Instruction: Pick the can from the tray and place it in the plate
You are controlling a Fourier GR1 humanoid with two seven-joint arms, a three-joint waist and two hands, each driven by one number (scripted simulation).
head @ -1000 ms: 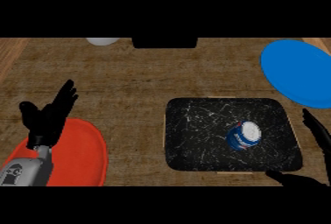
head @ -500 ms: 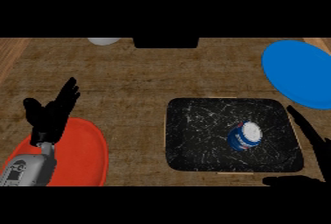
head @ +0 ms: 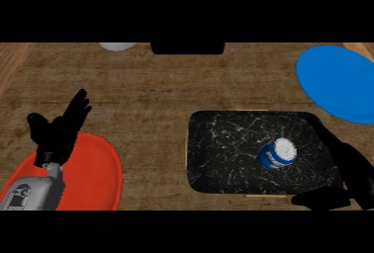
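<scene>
One can (head: 277, 153), not yet held, right hand (head: 348, 170) closing in.

Compared with a second ago, the right hand has slid leftward over the tray's (head: 219, 148) right edge, fingers straight and spread wide from the thumb, so the reach looks underway with the grasp not yet made. The can lies tilted in the tray's right half, blue and white with a pale top, just beside the hand. The left hand (head: 58, 129) rests open over the red plate (head: 91, 173). A blue plate (head: 336, 81) sits well apart, up right.
</scene>
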